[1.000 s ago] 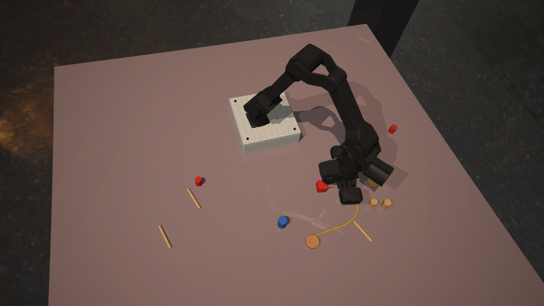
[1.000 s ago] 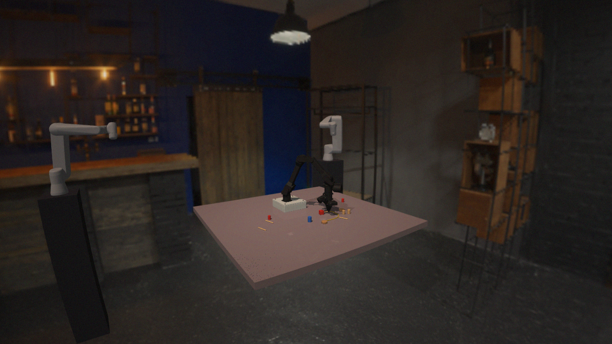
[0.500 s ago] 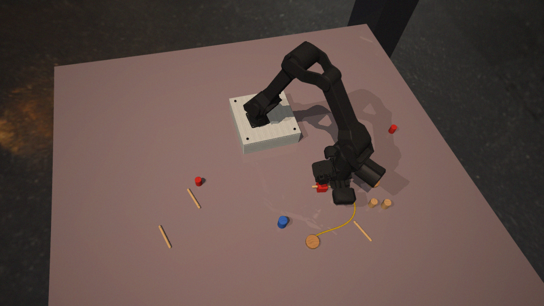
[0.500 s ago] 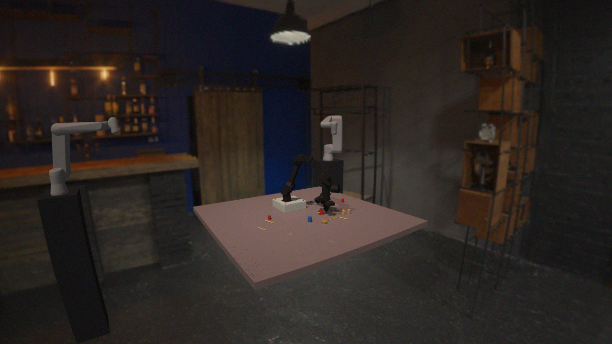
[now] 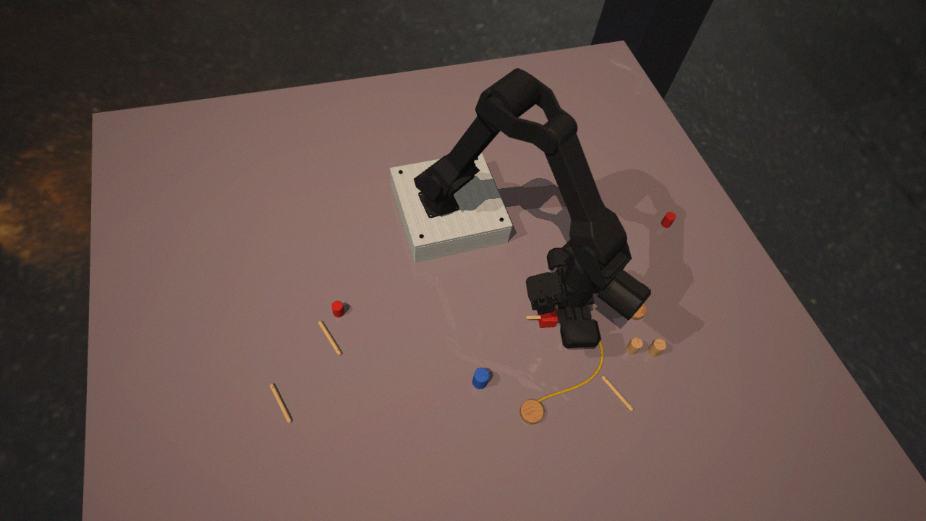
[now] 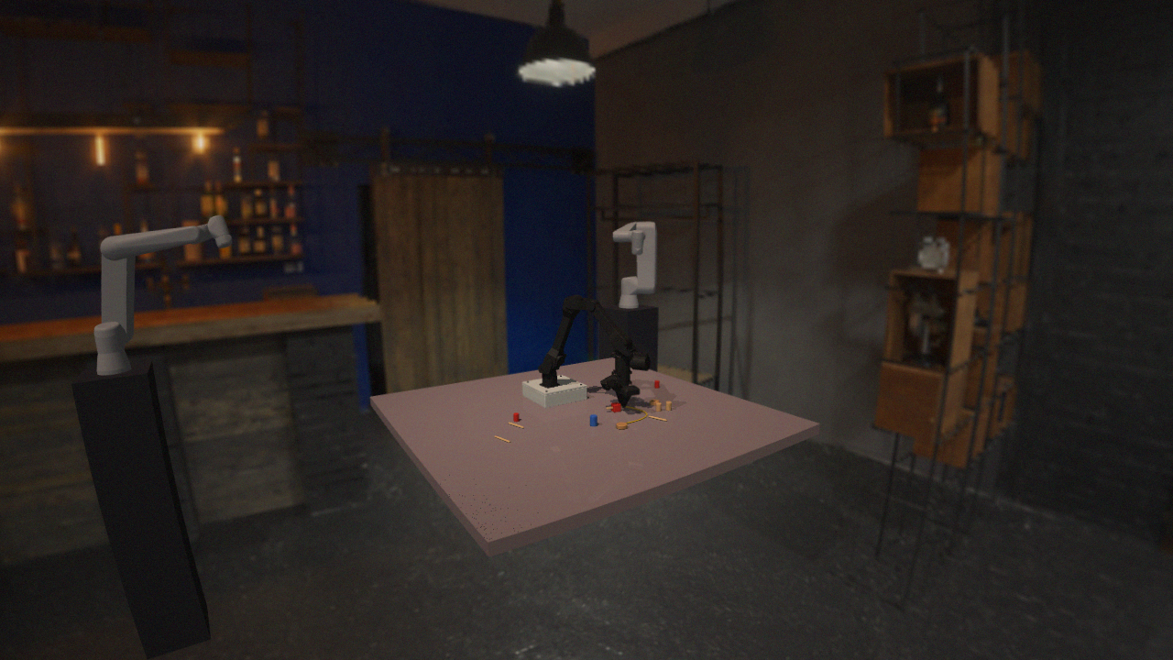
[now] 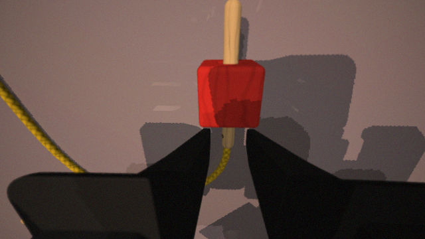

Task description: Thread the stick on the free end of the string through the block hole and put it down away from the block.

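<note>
On a mauve table [image 5: 194,194] in a dim bar room, the gripper [image 7: 228,139] stands slightly spread, holding nothing, flanking the stick [image 7: 232,33] threaded through the red block [image 7: 230,93]

Counts of what is sitting on the tabletop [image 5: 194,194]

Showing: 1 red block [image 5: 549,319], 2 round buttons [image 5: 532,411], 1 yellow string [image 5: 578,384], 4 thin sticks counting the threaded stick [image 7: 232,33], 2 red pegs, 1 blue peg [image 5: 481,378], 2 small tan pegs.
</note>
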### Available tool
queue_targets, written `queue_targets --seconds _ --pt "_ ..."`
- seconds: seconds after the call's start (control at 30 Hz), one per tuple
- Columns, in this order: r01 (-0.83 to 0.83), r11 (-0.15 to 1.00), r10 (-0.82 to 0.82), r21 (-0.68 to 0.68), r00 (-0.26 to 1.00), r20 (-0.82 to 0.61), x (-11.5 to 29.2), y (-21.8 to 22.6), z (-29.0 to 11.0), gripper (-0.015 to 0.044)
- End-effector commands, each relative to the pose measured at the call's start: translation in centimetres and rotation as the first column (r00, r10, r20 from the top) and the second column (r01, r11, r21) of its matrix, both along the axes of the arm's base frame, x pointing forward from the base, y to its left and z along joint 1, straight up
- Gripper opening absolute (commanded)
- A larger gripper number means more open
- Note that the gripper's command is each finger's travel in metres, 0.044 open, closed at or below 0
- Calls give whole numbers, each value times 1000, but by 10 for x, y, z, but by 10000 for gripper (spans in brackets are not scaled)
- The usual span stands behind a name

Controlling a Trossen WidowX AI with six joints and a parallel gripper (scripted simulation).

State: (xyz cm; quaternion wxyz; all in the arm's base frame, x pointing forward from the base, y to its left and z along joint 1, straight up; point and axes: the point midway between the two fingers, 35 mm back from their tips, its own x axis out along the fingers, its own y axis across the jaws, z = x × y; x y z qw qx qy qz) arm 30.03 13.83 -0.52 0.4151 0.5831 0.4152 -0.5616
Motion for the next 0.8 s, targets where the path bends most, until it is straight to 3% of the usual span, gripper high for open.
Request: queue_targets --seconds 0.0,0.13,0.37,0.47,0.6,0.77 --pt "0 1000 0 2 1000 4 2 1 22 123" --pt "0 1000 0 2 1000 4 -1 0 77 123" --pt "-16 1000 16 7 1000 17 1 0 76 123" --pt "-236 972 236 -4 972 20 0 -4 76 123" --pt "-580 814 581 -23 814 19 -2 -11 76 123" --pt "-889 456 890 -42 456 8 -4 -19 76 123"
